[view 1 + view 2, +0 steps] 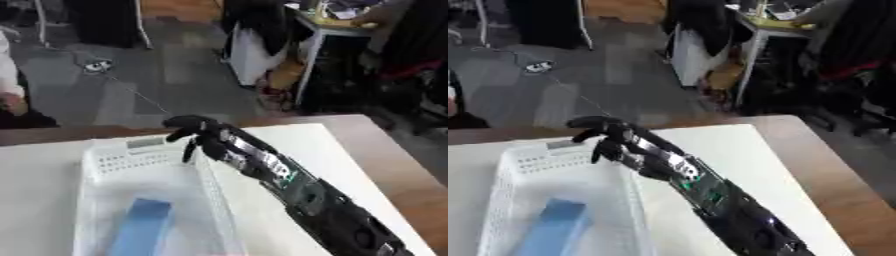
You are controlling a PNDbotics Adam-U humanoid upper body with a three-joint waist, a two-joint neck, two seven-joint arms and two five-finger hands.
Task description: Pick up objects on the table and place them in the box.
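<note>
Table (350, 150): white top with a wood-coloured edge, filling the lower half of the frame.
Box (105, 165): white perforated basket, lower left.
Blue object (140, 227): flat blue block lying inside the box, at the bottom left.
Right hand (199, 134): centre of frame, over the box's far right corner, fingers curled downward, seemingly holding nothing.
Left hand: in neither view.
Step, as I judge it: a release over the box; lift straight up clear of the rim before swinging away.
Writing: none legible; a pale tag on the box's far rim cannot be read.
</note>
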